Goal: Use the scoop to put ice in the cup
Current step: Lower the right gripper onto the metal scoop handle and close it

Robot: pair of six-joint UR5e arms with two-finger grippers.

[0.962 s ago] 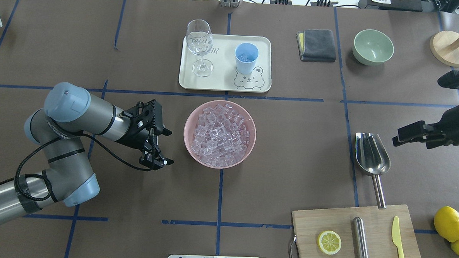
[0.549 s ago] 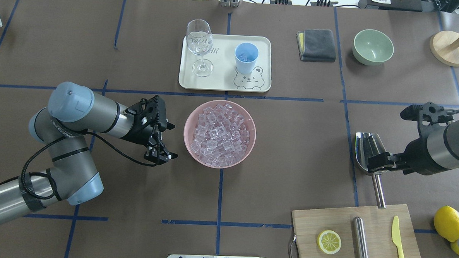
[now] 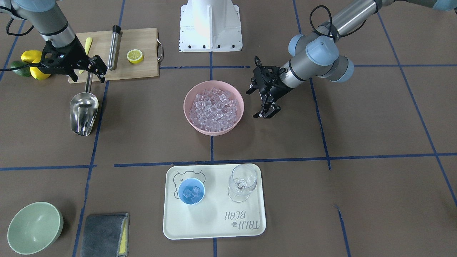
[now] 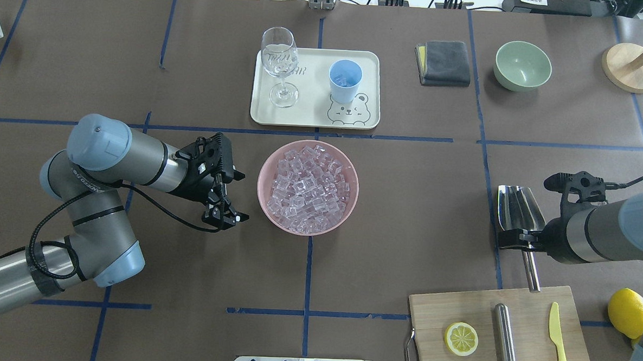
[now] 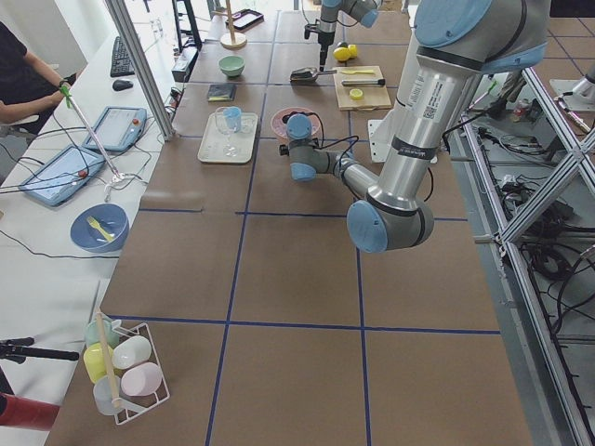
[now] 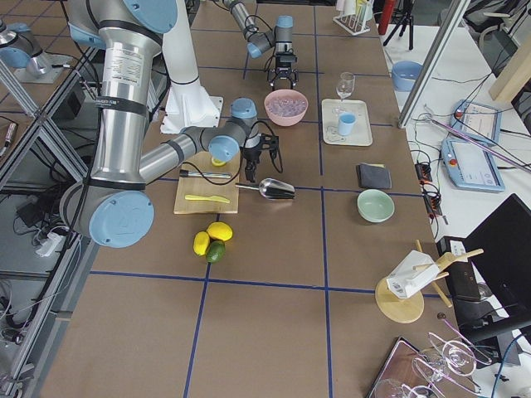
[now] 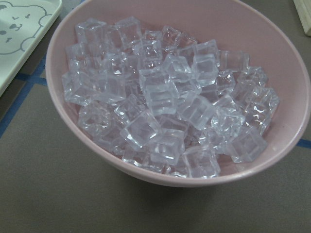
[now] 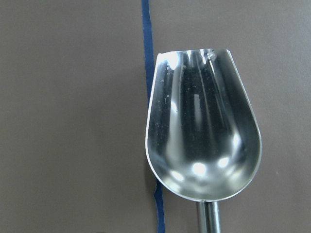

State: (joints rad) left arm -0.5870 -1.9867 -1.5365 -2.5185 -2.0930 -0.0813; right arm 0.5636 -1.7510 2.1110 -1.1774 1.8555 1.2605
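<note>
The steel scoop (image 4: pixel 521 211) lies on the table at the right, its handle resting on the cutting board's edge; it fills the right wrist view (image 8: pixel 201 136). My right gripper (image 4: pixel 522 241) hovers over the joint of trough and handle, jaws open on either side of the handle (image 3: pixel 91 71). The ice (image 4: pixel 307 186) fills a pink bowl (image 4: pixel 261 183) at the centre and shows close in the left wrist view (image 7: pixel 170 111). My left gripper (image 4: pixel 239 196) is open and empty just left of the bowl. The light-blue cup (image 4: pixel 345 81) stands on a cream tray (image 4: pixel 313 115) and holds a few cubes (image 3: pixel 191 192).
A wine glass (image 4: pixel 279 65) stands on the tray beside the cup. A cutting board (image 4: pixel 484 312) at the near right carries a lemon slice, a steel cylinder (image 4: pixel 506 340) and a yellow knife (image 4: pixel 558 343). Lemons (image 4: pixel 628 313), a green bowl (image 4: pixel 523 65) and a grey cloth (image 4: pixel 443 62) lie to the right.
My right arm has swung in from the right edge and come down over the scoop's handle. My left gripper shifted slightly toward the pink bowl, then stayed put.
</note>
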